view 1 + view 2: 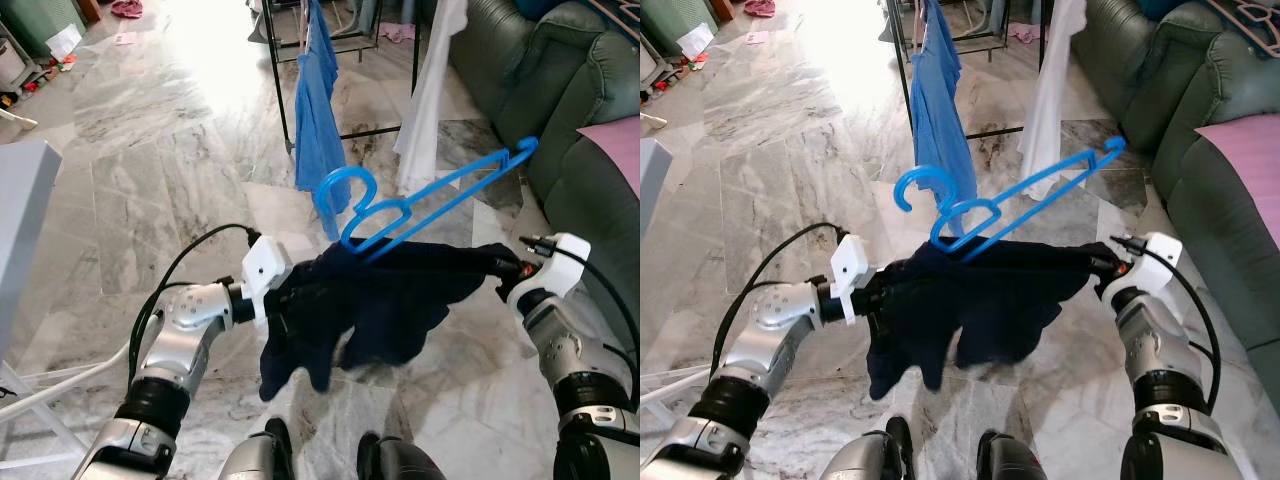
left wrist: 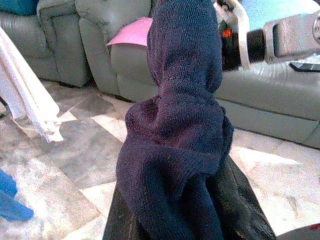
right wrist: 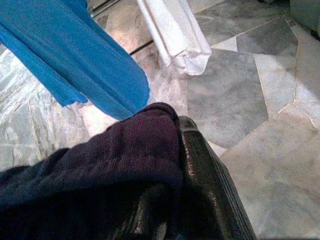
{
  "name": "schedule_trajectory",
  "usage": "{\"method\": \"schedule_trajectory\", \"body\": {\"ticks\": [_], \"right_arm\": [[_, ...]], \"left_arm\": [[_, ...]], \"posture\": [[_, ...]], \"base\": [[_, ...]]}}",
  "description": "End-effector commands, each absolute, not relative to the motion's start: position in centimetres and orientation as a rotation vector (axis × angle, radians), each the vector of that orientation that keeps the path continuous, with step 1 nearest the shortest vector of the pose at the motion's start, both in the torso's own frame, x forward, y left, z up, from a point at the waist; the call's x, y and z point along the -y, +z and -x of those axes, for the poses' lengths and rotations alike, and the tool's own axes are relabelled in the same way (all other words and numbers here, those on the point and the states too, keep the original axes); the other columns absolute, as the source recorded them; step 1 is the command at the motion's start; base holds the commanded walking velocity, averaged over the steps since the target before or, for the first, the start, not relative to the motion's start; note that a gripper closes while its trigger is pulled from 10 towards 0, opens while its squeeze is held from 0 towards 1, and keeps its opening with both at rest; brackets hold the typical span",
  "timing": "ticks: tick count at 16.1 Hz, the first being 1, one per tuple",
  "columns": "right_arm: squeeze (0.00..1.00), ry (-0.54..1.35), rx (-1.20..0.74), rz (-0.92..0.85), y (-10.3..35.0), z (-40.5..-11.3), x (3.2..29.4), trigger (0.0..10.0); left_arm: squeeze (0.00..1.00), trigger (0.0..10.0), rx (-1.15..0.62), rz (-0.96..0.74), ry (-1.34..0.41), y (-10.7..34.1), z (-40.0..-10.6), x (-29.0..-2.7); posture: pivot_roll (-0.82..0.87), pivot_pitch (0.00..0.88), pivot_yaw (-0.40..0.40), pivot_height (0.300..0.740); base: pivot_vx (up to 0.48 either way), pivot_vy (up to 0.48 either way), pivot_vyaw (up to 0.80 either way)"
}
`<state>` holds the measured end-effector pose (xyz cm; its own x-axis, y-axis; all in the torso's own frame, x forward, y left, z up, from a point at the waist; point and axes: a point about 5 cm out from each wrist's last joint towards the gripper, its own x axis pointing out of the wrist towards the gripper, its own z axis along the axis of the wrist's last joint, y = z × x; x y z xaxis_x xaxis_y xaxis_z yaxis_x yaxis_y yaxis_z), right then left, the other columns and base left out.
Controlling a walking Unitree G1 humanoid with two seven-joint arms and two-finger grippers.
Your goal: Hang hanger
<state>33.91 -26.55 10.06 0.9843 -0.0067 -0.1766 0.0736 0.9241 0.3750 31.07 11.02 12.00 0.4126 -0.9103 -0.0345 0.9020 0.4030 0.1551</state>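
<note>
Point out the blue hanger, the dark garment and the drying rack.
blue hanger (image 1: 440, 190), left eye view, on its long arm.
dark garment (image 1: 390, 300), left eye view, middle of the cloth.
drying rack (image 1: 283, 110), left eye view, black upright leg.

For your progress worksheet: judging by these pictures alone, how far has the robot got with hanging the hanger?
Done: the blue hanger already sits partly inside the dark navy garment.
In hand: the left gripper and right gripper hold the garment stretched between them, above the marble floor.
Left: carrying it to the black drying rack, where a blue shirt and white cloth hang, and hooking it on.
</note>
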Motion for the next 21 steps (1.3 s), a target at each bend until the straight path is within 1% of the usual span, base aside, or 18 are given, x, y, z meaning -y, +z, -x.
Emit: {"method": "schedule_trajectory", "body": {"ticks": [1, 3, 4, 5, 6, 9, 14, 16, 21], "right_arm": [[0.0, -0.097, -0.112, -0.391, 12.0, -34.0, 28.2, 0.0], [0.0, -0.098, -0.099, -0.387, 12.6, -34.2, 28.2, 0.0], [0.0, -0.105, -0.077, -0.379, 13.5, -34.4, 28.4, 0.0], [0.0, -0.126, -0.07, -0.37, 14.0, -34.5, 28.9, 0.0], [0.0, -0.137, -0.064, -0.361, 14.3, -34.6, 29.2, 0.0], [0.0, -0.141, -0.032, -0.336, 16.3, -34.9, 29.7, 0.0], [0.0, -0.136, -0.034, -0.312, 17.3, -35.5, 29.8, 0.0], [0.0, -0.112, -0.045, -0.285, 17.6, -35.8, 29.3, 0.0], [0.0, -0.07, -0.029, -0.227, 18.6, -36.2, 28.4, 0.0]], "left_arm": [[0.0, 0.0, 0.044, -0.151, -1.097, 10.9, -30.7, -12.5], [0.0, 0.0, 0.031, -0.138, -1.086, 10.4, -30.6, -12.6], [0.0, 0.0, 0.063, -0.12, -1.047, 10.2, -30.4, -13.0], [0.0, 0.0, 0.036, -0.059, -1.033, 9.7, -30.3, -13.0], [0.0, 0.0, 0.023, -0.063, -1.036, 9.3, -30.1, -13.1], [0.0, 0.0, -0.024, -0.116, -1.069, 7.6, -29.1, -13.3], [0.0, 0.0, -0.026, -0.152, -1.127, 7.2, -28.6, -12.7], [0.0, 0.0, -0.05, -0.245, -1.178, 6.2, -28.1, -12.7], [0.0, 0.0, -0.166, -0.296, -1.122, 4.1, -27.7, -14.2]], "posture": [[-0.15, 0.221, 0.032, 0.74], [-0.15, 0.219, 0.031, 0.74], [-0.16, 0.219, 0.03, 0.74], [-0.16, 0.219, 0.03, 0.74], [-0.16, 0.219, 0.03, 0.74], [-0.16, 0.215, 0.03, 0.74], [-0.16, 0.214, 0.03, 0.74], [-0.16, 0.215, 0.031, 0.74], [-0.17, 0.219, 0.028, 0.74]], "base": [[0.0, 0.0, 0.0], [0.0, 0.0, 0.0], [0.0, 0.0, 0.0], [0.0, 0.0, 0.0], [0.0, 0.0, 0.0], [0.0, 0.0, 0.0], [0.0, 0.0, 0.0], [0.0, 0.0, 0.0], [0.0, 0.0, 0.0]]}}
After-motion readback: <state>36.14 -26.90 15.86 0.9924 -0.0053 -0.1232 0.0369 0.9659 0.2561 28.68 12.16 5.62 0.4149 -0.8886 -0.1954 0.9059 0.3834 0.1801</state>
